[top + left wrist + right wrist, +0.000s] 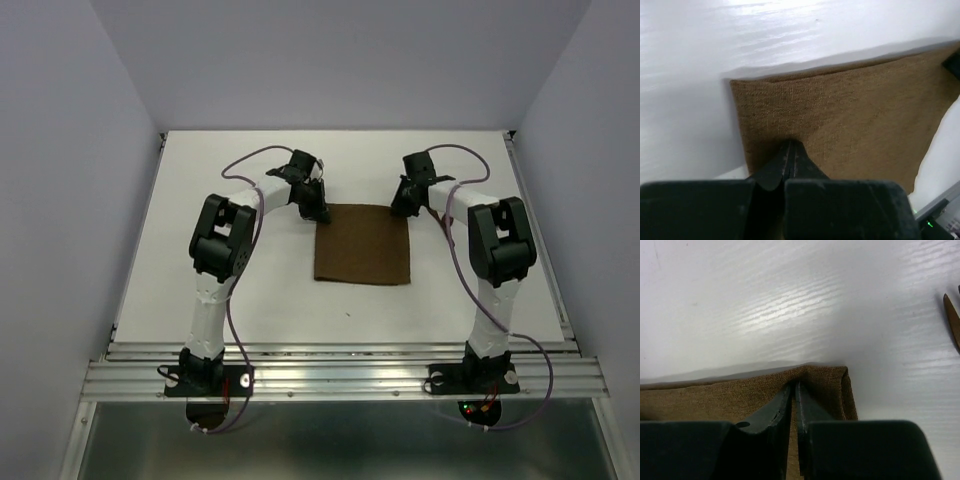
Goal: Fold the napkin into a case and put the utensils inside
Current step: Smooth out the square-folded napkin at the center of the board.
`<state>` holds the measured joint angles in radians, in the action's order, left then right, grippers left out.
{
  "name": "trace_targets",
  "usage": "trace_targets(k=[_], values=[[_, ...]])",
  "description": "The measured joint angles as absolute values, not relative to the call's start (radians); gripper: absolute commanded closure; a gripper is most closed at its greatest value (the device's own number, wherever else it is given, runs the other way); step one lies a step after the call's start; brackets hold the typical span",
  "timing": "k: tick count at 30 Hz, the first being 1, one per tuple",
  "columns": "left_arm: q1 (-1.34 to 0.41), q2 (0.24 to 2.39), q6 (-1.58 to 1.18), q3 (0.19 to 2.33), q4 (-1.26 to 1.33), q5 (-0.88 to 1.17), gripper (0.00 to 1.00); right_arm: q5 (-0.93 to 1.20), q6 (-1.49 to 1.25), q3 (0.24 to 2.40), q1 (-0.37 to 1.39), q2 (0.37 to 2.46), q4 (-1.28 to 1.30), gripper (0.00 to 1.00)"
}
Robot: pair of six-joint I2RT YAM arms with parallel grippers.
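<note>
1. The dark brown woven cloth napkin [360, 245] lies flat mid-way across the white table [250, 290], between the two arms. It looks roughly square from above.
2. You're handling soft, light, limp fabric. Expect it to drape and sag once lifted. The weave looks coarse enough not to slip from the pads, and it isn't fragile.
3. Take hold at the corners or along a folded edge, both sides at once, so the sheet lifts evenly. A mid-sheet pinch would likely just bunch it.
4. Left gripper [790, 150]: the fingers are pressed tight together, tip down on the napkin near its far left corner. You cannot tell whether a layer is caught between them.
5. Right gripper [795, 387]: the fingers are nearly together, pinching the napkin's far right corner — the cloth puckers up around the tips, and the edge there looks doubled over.
6. Container check: judging by the wide shape, no case is formed yet, so nothing sits inside anything.
7. One slim brown utensil [953, 322] pokes in at the right edge of the right wrist view. It lies on bare table, apart from the napkin — fork or spoon, can't tell. The other one is partly visible beside it.
</note>
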<state>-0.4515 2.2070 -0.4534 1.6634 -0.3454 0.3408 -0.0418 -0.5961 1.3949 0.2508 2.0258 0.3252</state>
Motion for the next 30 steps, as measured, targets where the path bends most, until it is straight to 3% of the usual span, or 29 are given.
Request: trace_targets(k=[10, 21, 30], values=[[-0.472, 2.101, -0.479, 1.512, -0.290, 0.315, 1.00, -0.011, -0.567, 1.337, 0.240, 1.977, 0.307, 0.83], [-0.612, 1.718, -0.443, 1.222, -0.285, 0.345, 1.00, 0.067, -0.590, 0.972, 0.273, 1.518, 0.311, 0.81], [-0.627, 1.747, -0.442, 0.998, -0.272, 0.397, 1.00, 0.110, -0.626, 0.770, 0.329, 1.505, 0.367, 0.79]])
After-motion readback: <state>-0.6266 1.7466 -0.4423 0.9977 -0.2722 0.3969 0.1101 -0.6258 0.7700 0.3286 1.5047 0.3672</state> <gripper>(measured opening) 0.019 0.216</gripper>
